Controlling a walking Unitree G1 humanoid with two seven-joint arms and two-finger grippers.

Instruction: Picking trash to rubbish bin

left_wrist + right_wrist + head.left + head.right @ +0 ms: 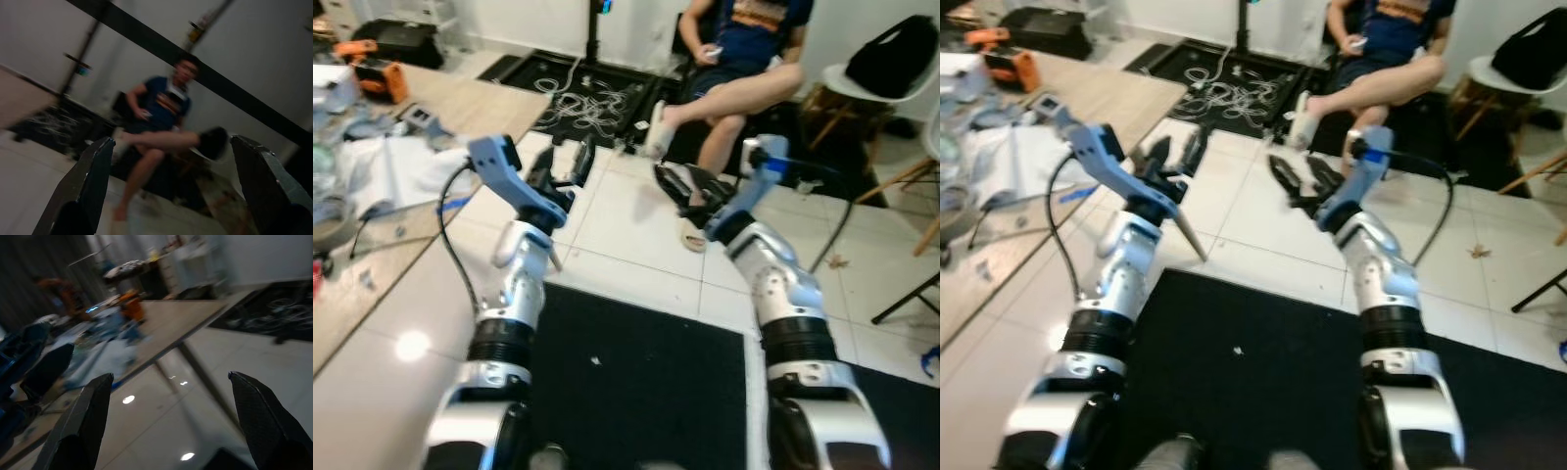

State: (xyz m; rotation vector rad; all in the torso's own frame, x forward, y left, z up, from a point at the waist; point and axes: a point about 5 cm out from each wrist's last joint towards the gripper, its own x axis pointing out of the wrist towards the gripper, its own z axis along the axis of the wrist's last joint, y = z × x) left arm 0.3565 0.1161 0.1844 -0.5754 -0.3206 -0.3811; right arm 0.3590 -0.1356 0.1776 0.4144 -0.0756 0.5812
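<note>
the floor is laid with glossy pale tiles, on which lamp glints are mirrored. a matt black mat with a faintly rough look is spread over it, marked by a few pale specks. the worktop is faced with light wood of a smooth, dull finish; crumpled white paper or cloth is seen near its edge, the material not being clear. the arms are clad in brushed silver metal with ribbed black collars and blue plastic brackets. the left hand and right hand are fitted with matt black fingers, finely textured in the wrist views. a seat of smooth white plastic stands on wooden legs.
</note>
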